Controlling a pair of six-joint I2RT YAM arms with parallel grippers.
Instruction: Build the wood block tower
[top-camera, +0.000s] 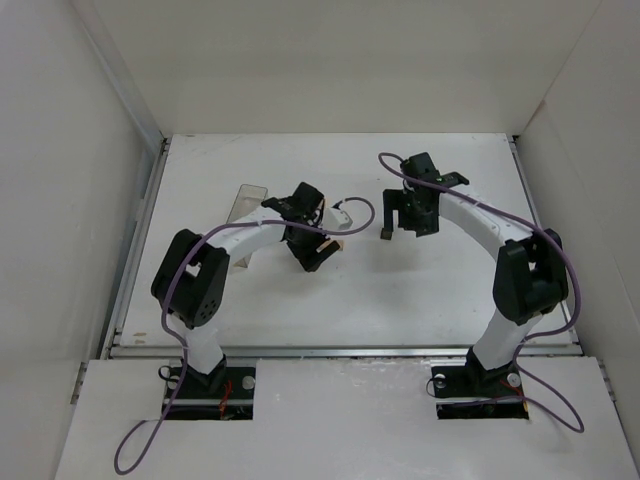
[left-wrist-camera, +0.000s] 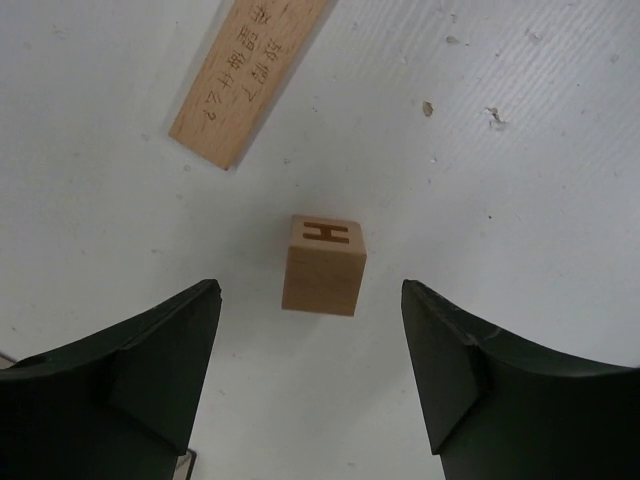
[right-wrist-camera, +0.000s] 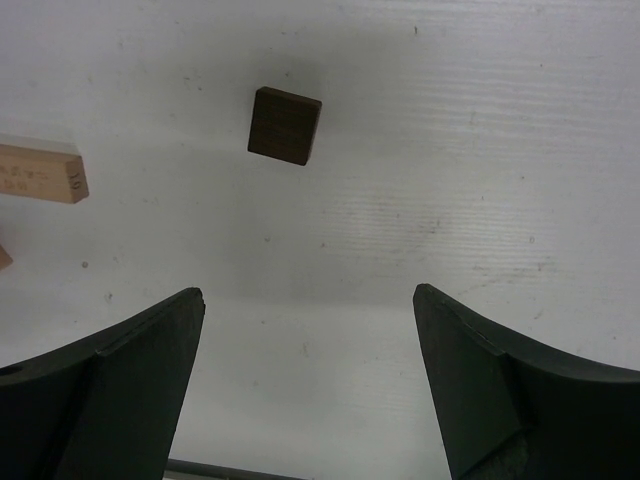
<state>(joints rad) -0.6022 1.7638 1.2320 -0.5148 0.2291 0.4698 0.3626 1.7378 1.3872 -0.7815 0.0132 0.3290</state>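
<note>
The left claw (left-wrist-camera: 310, 290) is hovering released, a pale cube (left-wrist-camera: 323, 268) sitting untouched between its jaws; the right claw (right-wrist-camera: 308, 292) is hovering released, a dark block (right-wrist-camera: 285, 125) lying ahead.

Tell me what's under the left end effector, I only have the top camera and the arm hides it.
Observer: A pale cube with an H on top sits on the table, in line with the gap between the open fingers of the left end effector, touching neither.
Operator: Anything else near it?
Observer: A long tan block with printed characters lies beyond the cube, apart from it.
Operator: And the right side?
Observer: The right end effector is open and empty; a dark brown square block lies ahead of it.
</note>
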